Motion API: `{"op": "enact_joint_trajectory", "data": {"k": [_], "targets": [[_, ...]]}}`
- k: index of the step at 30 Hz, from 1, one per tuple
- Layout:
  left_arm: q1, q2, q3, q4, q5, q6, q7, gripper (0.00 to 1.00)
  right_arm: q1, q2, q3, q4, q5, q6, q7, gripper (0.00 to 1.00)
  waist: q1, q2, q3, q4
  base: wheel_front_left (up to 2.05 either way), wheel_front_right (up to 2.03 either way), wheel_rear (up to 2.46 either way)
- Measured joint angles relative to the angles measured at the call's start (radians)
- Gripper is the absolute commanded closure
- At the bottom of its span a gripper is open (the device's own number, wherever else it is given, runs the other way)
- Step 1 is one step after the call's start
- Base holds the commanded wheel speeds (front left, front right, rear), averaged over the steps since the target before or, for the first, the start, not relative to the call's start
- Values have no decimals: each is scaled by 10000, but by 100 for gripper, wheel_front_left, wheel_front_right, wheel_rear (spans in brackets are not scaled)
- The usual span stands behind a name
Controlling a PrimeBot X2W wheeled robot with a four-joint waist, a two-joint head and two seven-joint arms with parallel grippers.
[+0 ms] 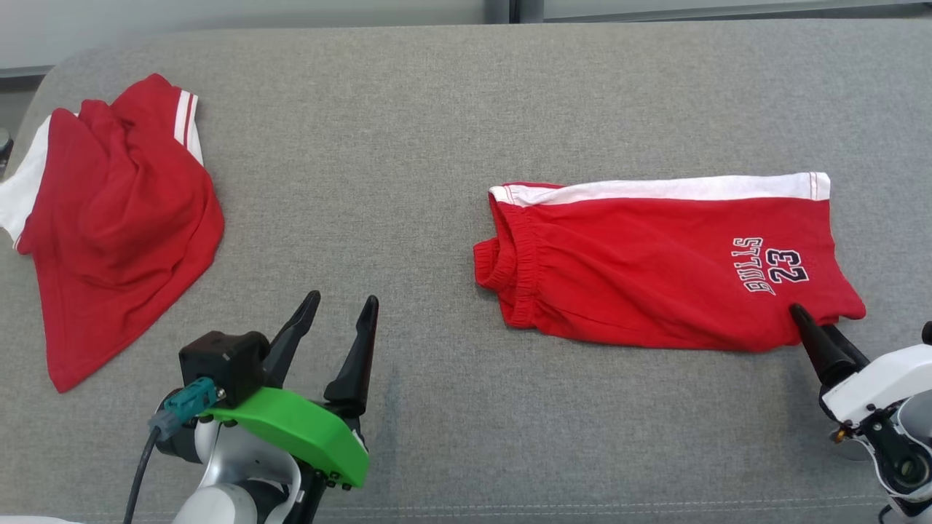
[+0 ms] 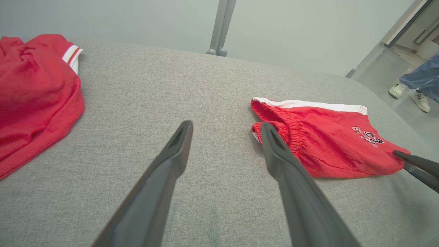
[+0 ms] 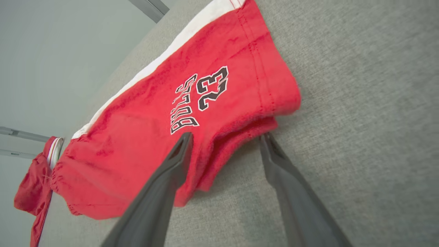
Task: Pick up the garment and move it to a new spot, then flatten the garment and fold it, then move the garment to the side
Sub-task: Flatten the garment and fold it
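Observation:
The garment, red shorts (image 1: 655, 269) with a white side stripe and "BULLS 23" print, lies folded flat on the right half of the grey surface (image 1: 364, 145). My right gripper (image 1: 812, 320) stands open at the shorts' near right hem corner. In the right wrist view the hem corner (image 3: 240, 127) lies between the spread fingers, one finger (image 3: 171, 164) over the cloth. My left gripper (image 1: 343, 298) is open and empty above bare surface, left of the shorts' waistband (image 2: 288, 130). The left wrist view also shows the right gripper (image 2: 401, 158) at the shorts' (image 2: 325, 144) corner.
A second red garment (image 1: 116, 218) with white trim lies crumpled at the far left. A person's feet (image 2: 408, 92) stand on the floor beyond the surface's right edge. A grey post (image 2: 221, 27) rises behind the far edge.

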Motion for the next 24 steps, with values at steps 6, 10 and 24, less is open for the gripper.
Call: {"op": "enact_joint_trajectory", "data": {"k": [6, 10, 24], "targets": [[33, 23, 8, -215, 119, 0, 6, 0, 200, -922, -104, -146, -165, -397, 548, 0, 0, 0, -212, 221, 0, 0, 0], [63, 23, -42, -474, 148, 0, 38, 0, 52, -1210, -568, -102, 359, -610, 965, 0, 0, 0, -218, 430, 0, 0, 0], [75, 205, -357, -1220, 639, -92, -107, 0, -558, -1856, -571, 629, 537, -1114, 2257, 0, 0, 0, 78, 1411, 0, 0, 0]]}}
